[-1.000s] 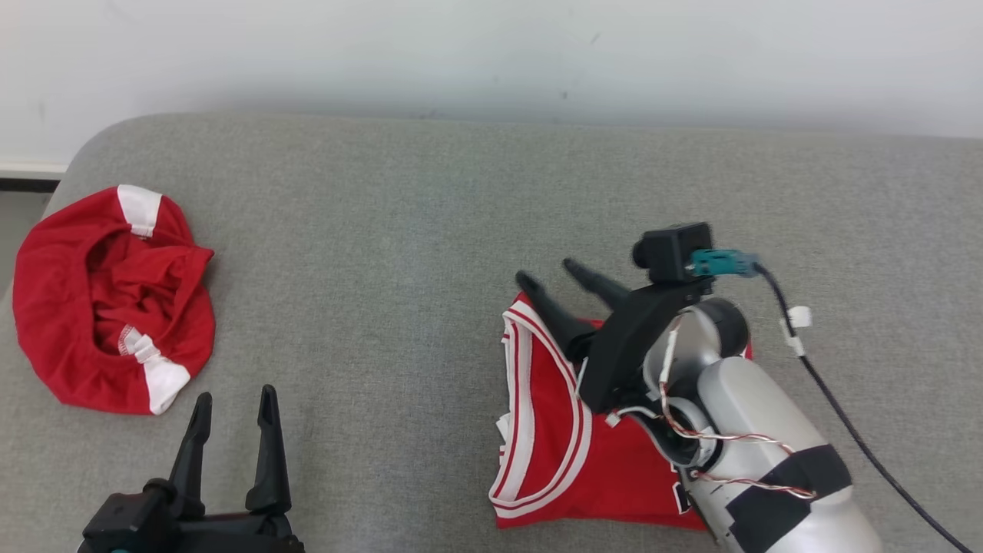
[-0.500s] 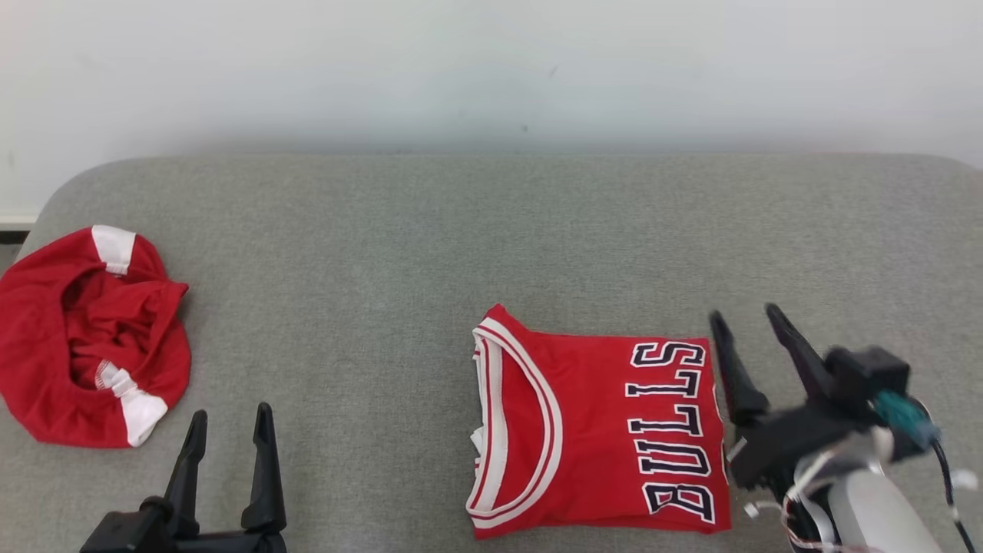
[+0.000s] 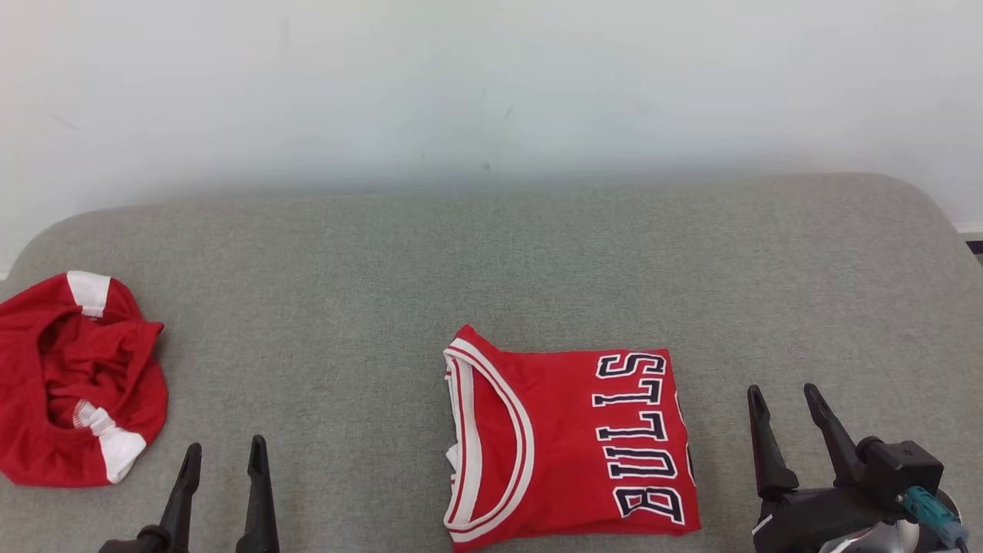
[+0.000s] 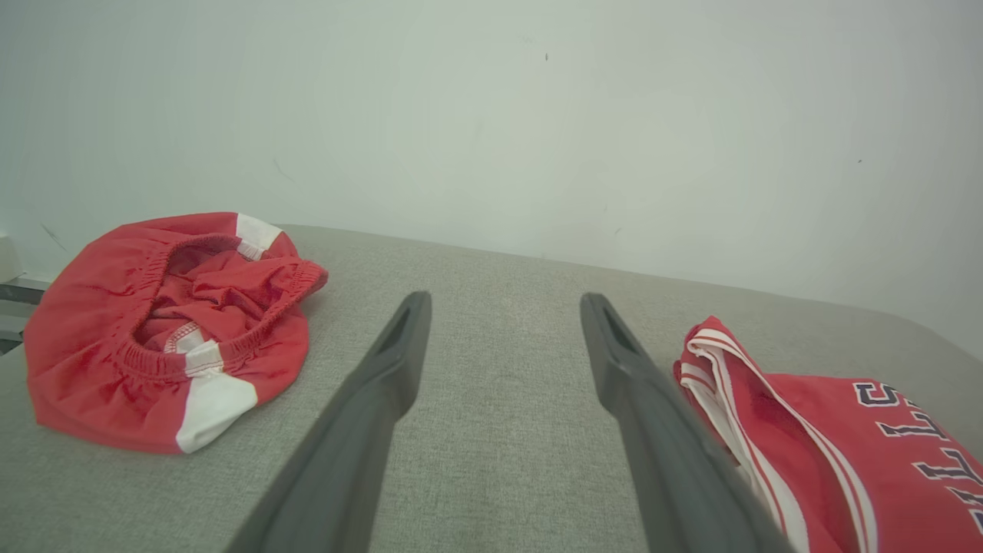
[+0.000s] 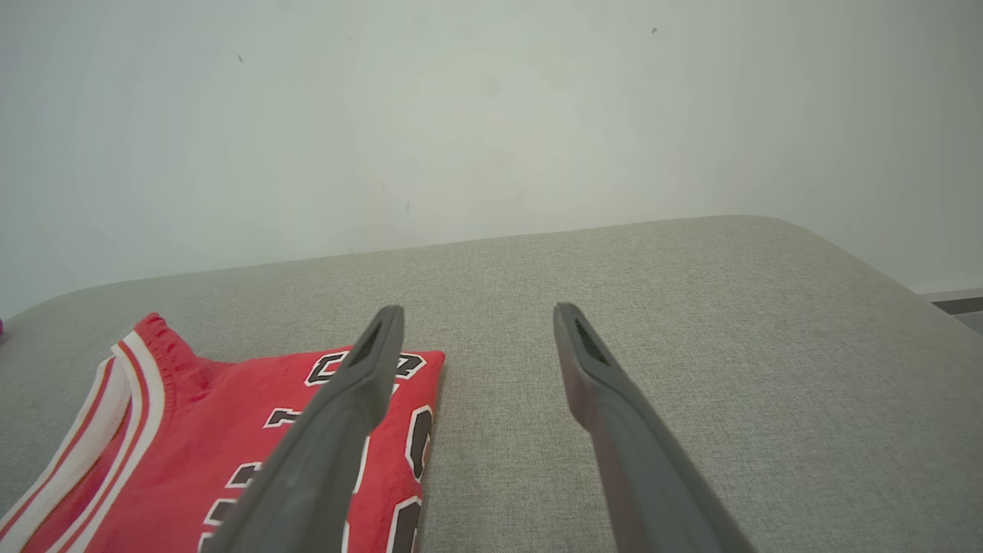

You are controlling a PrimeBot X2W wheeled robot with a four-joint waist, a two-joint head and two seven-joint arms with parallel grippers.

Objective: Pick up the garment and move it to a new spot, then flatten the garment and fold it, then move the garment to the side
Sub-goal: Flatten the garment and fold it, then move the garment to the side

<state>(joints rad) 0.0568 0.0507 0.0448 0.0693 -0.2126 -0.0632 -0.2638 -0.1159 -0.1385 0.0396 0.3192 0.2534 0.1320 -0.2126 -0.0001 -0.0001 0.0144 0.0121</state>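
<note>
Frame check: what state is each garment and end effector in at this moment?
red jersey: folded, lying flat, lettering up, nothing touching it.
red shorts: crumpled in a heap, unfolded.
left end effector: open, empty.
right end effector: open, empty, beside the red jersey, apart from it.

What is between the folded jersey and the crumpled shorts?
Just bare grey cushion between the jersey and the shorts, seen in the head view. The left gripper, open, sits at that gap's near edge.

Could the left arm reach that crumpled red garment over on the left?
Probably yes: the left end effector stands open, the crumpled red garment lies close beside it, and bare grey cushion lies between.
</note>
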